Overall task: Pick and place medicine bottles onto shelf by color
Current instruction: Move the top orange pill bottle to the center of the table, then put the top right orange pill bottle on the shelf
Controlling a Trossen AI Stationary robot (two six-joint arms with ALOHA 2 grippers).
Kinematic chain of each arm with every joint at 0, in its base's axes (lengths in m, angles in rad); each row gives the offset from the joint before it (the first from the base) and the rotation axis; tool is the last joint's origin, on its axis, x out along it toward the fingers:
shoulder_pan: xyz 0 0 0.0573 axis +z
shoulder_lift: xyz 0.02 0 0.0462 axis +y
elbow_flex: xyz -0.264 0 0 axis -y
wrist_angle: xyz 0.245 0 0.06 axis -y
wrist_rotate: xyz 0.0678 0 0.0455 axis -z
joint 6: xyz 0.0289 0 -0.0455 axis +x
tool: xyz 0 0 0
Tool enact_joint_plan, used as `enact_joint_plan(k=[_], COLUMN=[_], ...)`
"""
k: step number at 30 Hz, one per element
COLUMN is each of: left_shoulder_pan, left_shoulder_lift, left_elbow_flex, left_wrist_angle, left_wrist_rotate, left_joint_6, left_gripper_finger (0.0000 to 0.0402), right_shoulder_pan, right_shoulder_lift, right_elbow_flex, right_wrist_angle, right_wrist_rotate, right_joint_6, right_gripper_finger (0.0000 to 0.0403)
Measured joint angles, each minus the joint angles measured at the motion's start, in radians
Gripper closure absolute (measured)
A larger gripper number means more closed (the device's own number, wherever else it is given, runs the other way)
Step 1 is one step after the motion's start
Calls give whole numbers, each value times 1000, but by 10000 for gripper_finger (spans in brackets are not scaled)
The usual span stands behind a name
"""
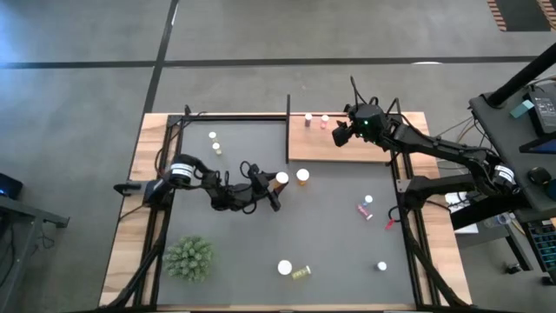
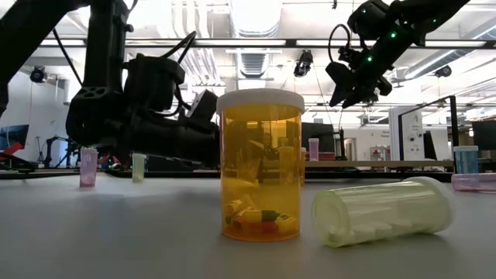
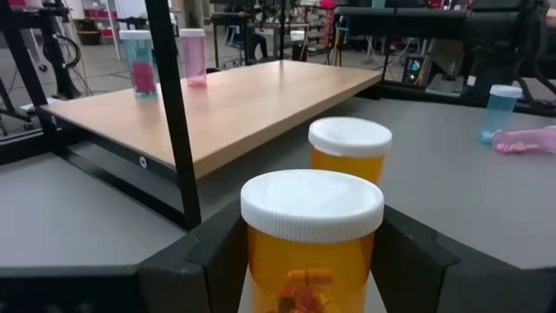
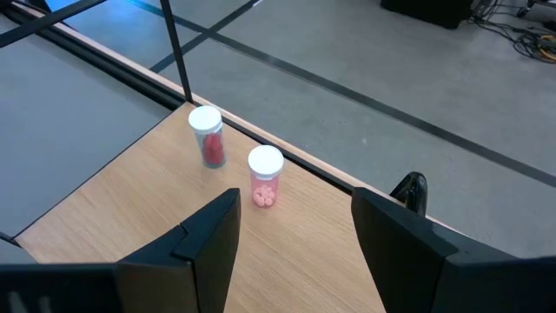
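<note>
A: What does the left wrist view give that the high view doesn't?

B: From above, the left gripper (image 1: 276, 189) sits mid-mat just left of two white caps. The wrist view shows its fingers (image 3: 204, 252) clasping an orange bottle (image 3: 311, 239), standing upright, cap up, pills at its bottom. A second orange bottle (image 3: 349, 149) stands upright just behind it, apart from the fingers, near the shelf (image 3: 243, 104).

A: And the low view?

B: It shows a pale yellow-green bottle (image 2: 384, 211) lying on its side, long axis across the picture, cap end to the left, just right of another upright orange bottle (image 2: 260, 164). Both are well apart from either gripper.

A: Farther right?

B: The right gripper (image 1: 340, 135) hangs above the shelf's back part. In its wrist view the fingers (image 4: 208, 235) are spread with nothing between them. Ahead of them, two pink-red bottles (image 4: 236, 166) stand upright side by side near the shelf's far edge. The high view adds a pink bottle (image 1: 364, 209) lying tilted on the mat, near the right edge.
</note>
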Motion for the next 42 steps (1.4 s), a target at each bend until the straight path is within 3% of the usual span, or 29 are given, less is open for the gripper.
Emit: enact_joint_plan(k=[13, 28, 38, 42], left_shoulder_pan=[0, -2, -3, -3], left_shoulder_lift=[-1, -26, -239, -348], left_elbow_flex=[7, 1, -12, -12], left_wrist_angle=[-49, 6, -20, -125], left_wrist_rotate=[-19, -108, -78, -10], left_joint_6=[9, -59, -36, -35], left_gripper_finger=[205, 109, 106, 106], right_shoulder_pan=[0, 0, 0, 0], right_shoulder_lift=[0, 0, 0, 0], right_elbow_flex=[0, 0, 0, 0], right_wrist_angle=[0, 0, 0, 0], right_wrist_rotate=[0, 0, 0, 0], right_joint_6=[0, 0, 0, 0], right_gripper_finger=[190, 190, 190, 190])
